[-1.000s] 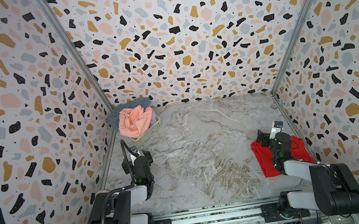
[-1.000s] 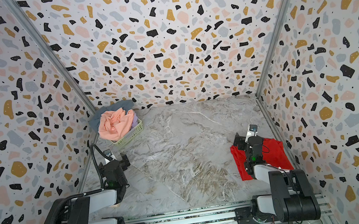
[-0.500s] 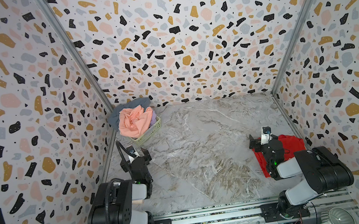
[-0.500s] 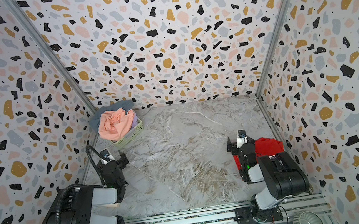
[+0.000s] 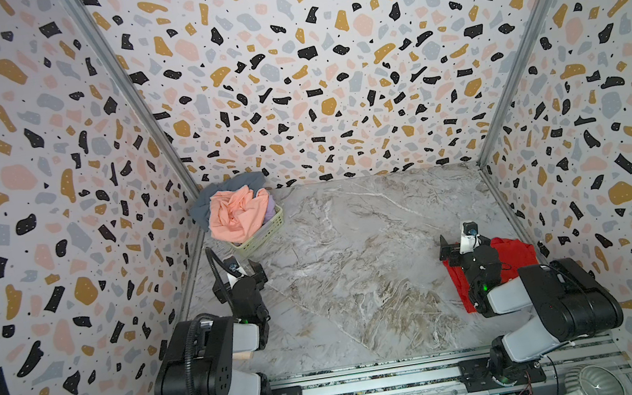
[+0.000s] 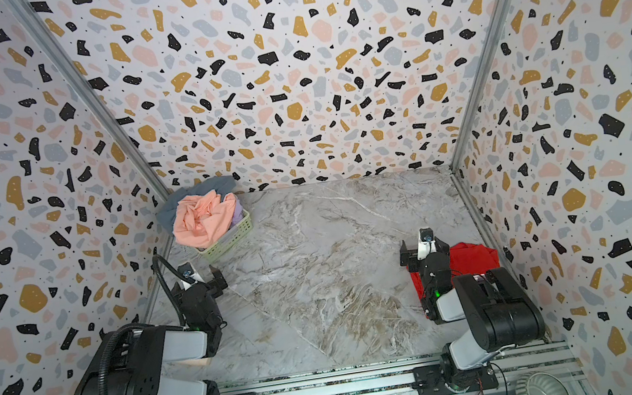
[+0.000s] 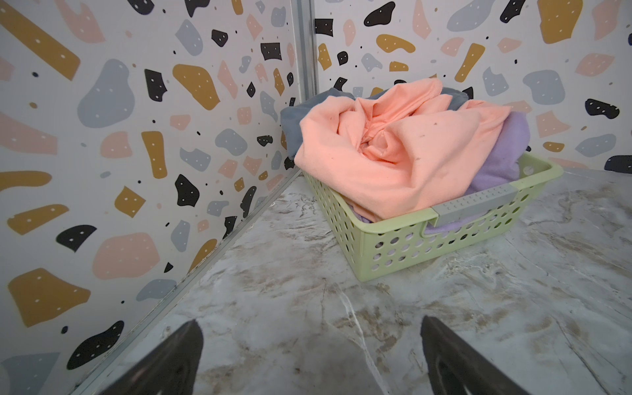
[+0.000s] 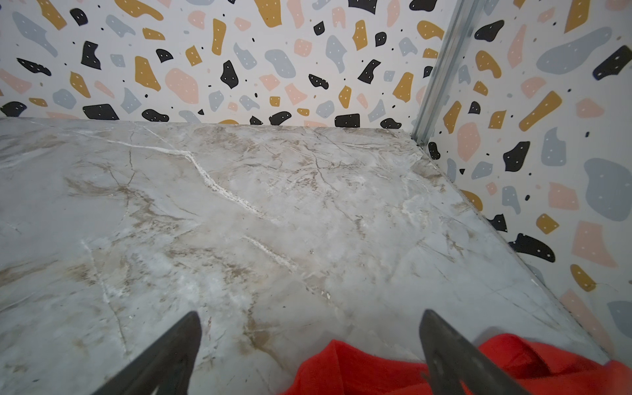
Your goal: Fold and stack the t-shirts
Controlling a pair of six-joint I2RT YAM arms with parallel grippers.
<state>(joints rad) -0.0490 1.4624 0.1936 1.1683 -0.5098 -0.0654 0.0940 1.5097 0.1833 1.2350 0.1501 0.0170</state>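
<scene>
Left gripper (image 7: 309, 342) hangs wide apart and empty over the table (image 5: 354, 243), facing the basket (image 5: 265, 235) in the far left corner. There the peach shirt (image 5: 239, 215) lies crumpled on top of a grey-blue shirt (image 5: 221, 191) and a lilac shirt (image 5: 272, 209). At near right the right gripper (image 8: 309, 328), also spread and holding nothing, sits over an edge of the red shirt (image 5: 515, 254), which lies on the table. By the look of it, one shirt of four is out. The right arm (image 5: 563, 298) hides whether it is folded flat, and three await folding and stacking. The left wrist view shows lilac under peach plainly. Both top views show part of the red shirt's spread, and the right wrist view catches only its rim.
</scene>
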